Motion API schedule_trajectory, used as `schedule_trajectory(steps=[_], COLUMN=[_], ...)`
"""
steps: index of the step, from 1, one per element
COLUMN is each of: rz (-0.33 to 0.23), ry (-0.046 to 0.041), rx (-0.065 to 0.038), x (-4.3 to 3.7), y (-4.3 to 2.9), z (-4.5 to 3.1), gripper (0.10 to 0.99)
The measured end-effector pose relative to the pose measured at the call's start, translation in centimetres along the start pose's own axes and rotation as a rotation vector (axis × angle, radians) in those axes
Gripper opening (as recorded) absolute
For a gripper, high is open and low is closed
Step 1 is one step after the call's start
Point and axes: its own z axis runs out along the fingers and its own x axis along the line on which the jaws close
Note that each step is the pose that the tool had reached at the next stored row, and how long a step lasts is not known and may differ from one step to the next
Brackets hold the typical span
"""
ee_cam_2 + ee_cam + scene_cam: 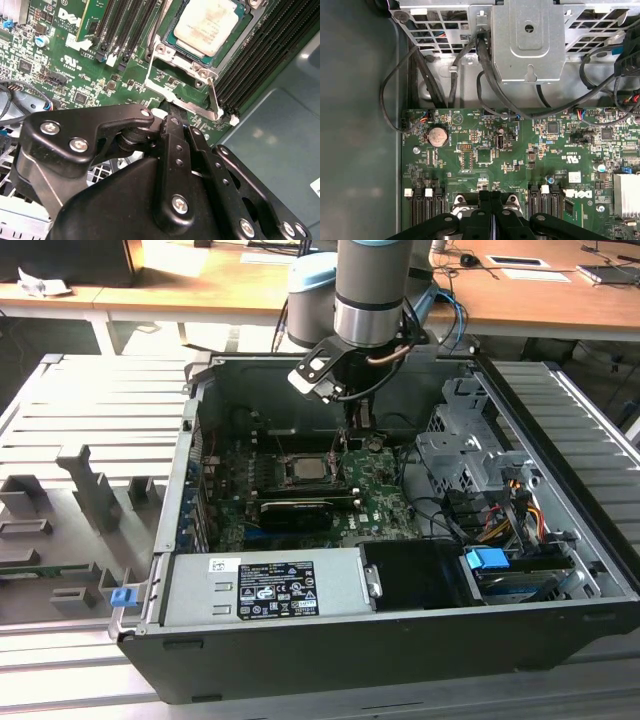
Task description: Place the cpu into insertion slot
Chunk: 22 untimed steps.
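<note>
The small, flat, silver-grey square cpu, lying in the silvery-framed dark insertion slot, looks light, stiff and fragile, best held by its edges, while the black gripper is pressed together on nothing.

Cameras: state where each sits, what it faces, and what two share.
Exterior view: off the arm, looking down into the open computer case; arm and gripper show.
Second wrist view: at the wrist, past the gripper toward the cpu in the insertion slot.
First wrist view: at the wrist, past the gripper toward motherboard and metal bracket.
Both wrist views share the motherboard.
</note>
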Motion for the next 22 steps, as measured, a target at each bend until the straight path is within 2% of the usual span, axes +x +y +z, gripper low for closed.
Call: schedule_trajectory(steps=[22], rz=[0.000], ry=[0.0000], rx=[0.000], x=[-0.01], y=[-0.51], z=[-0.02], gripper=[0.106])
